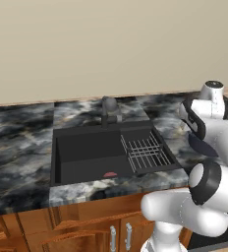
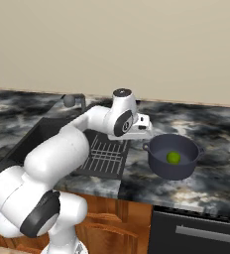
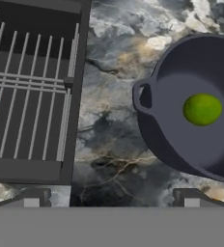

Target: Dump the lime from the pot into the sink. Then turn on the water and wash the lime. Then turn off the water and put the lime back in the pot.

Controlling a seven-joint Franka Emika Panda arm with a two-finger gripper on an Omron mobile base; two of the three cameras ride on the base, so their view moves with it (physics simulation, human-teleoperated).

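In the left base view the sink [image 1: 89, 152] is seen across the centre of the frame, sunk into the marbled counter [image 1: 17, 147], with the faucet [image 1: 108, 109] at its far rim and the wire rack [image 1: 146, 151] in its right half; a flat pink-red patch [image 1: 110, 174] is seen on the basin floor near the front wall; the arm [image 1: 204, 187] is seen at the lower right. In the right base view the pot [image 2: 173, 156] is seen right of centre on the counter, well apart from the sink at the left, and the lime [image 2: 173, 157] is seen resting on its floor; the hand is held just left of the pot's near handle, above the counter, though the finger gap cannot be judged from here. In the hand view the pot is seen at the right of the frame with its loop handle [image 3: 144, 96] towards the centre and the lime inside; the gripper [image 3: 111, 197] is seen at the bottom with its two tips spread wide and nothing between them; the rack is seen at the upper left. The first step is judged to be in hand, the pot not yet being grasped; for the next move a descent onto the handle or rim is called for, a firm closing, then a lift and a tilt over the basin.
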